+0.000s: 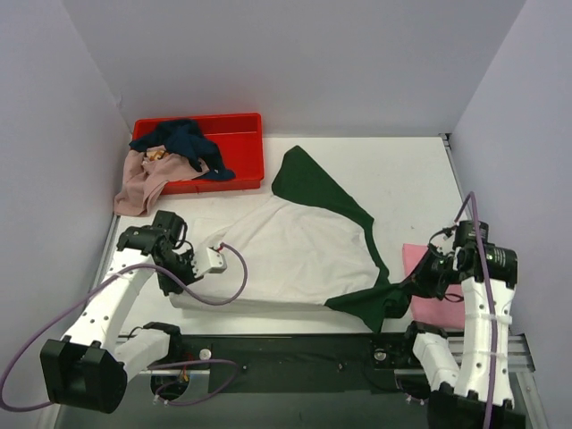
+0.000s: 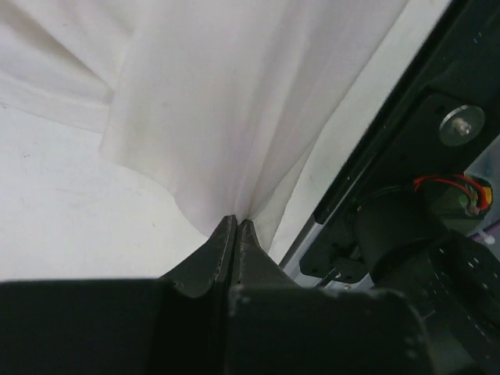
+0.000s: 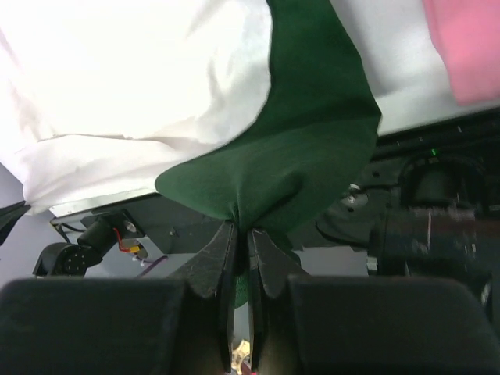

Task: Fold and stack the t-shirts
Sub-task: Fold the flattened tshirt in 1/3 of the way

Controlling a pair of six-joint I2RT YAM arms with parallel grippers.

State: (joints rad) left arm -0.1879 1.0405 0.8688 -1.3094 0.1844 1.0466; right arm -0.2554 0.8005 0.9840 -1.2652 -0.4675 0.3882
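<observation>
Top external view: white tee with green sleeves (image 1: 295,250) lies spread on the worktop (image 1: 407,179); its near edge runs left to right between the two arms; far green sleeve (image 1: 308,183) points toward the back wall
Left gripper (image 2: 236,228): closed tight on a pinch of white cloth at the near left corner; fabric fans away from the meeting jaws
Right gripper (image 3: 242,234): closed on the near green sleeve (image 3: 297,156), at the shirt's right end
Key relation: the tee stretches away from both grippers; each arm has its own end of the near edge, so a fold would likely carry that edge forward over the body
Other shirts: bright pink tee (image 1: 436,311) just beside the right arm; navy tee (image 1: 183,138) and dusty pink tee (image 1: 141,183) in and over the red crate (image 1: 239,143), well apart at far left
</observation>
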